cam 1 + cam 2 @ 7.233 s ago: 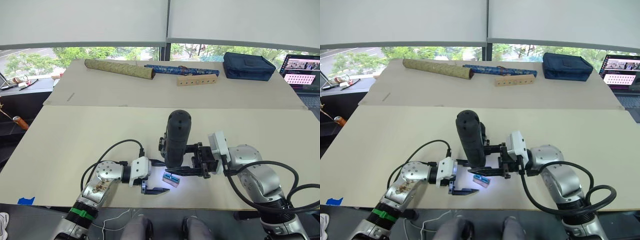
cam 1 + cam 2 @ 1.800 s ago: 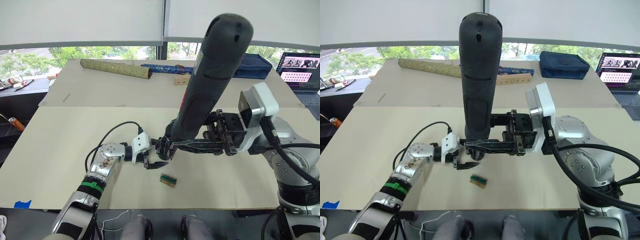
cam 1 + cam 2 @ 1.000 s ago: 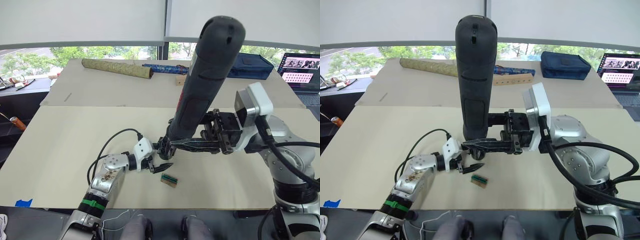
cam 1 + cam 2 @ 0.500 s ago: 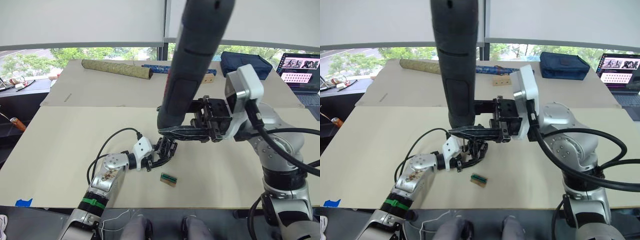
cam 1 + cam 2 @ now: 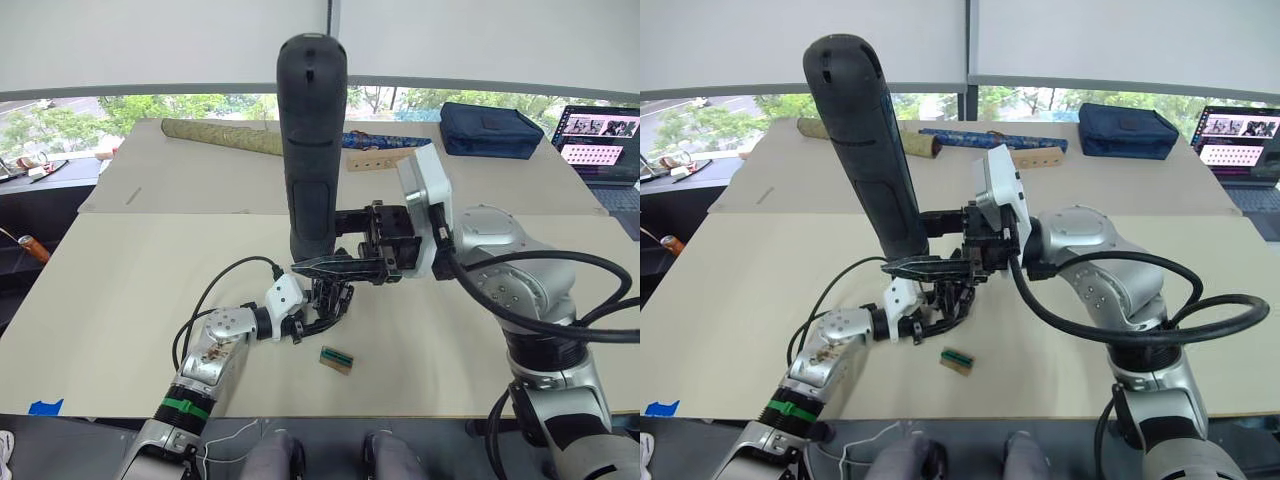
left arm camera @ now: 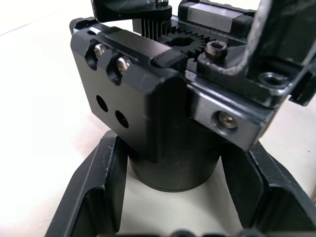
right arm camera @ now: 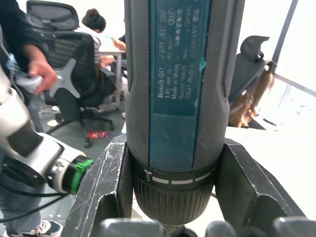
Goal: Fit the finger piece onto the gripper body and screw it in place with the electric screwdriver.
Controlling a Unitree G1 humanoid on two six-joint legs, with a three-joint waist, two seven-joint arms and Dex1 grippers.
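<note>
While the right gripper (image 5: pixel 340 268) clamps the screwdriver (image 5: pixel 312 150) upright, its tip sits over the body (image 5: pixel 327 301). The left gripper (image 5: pixel 318 318) has closed round the body's base on the table (image 5: pixel 120 290).

The dark screwdriver (image 5: pixel 311 150) stands upright, its rounded end at 12 o'clock, directly above the black gripper body (image 5: pixel 328 300).

Both head eyes look down over the gripper body (image 5: pixel 322 300); each wrist camera sits close along its fingers.
</note>
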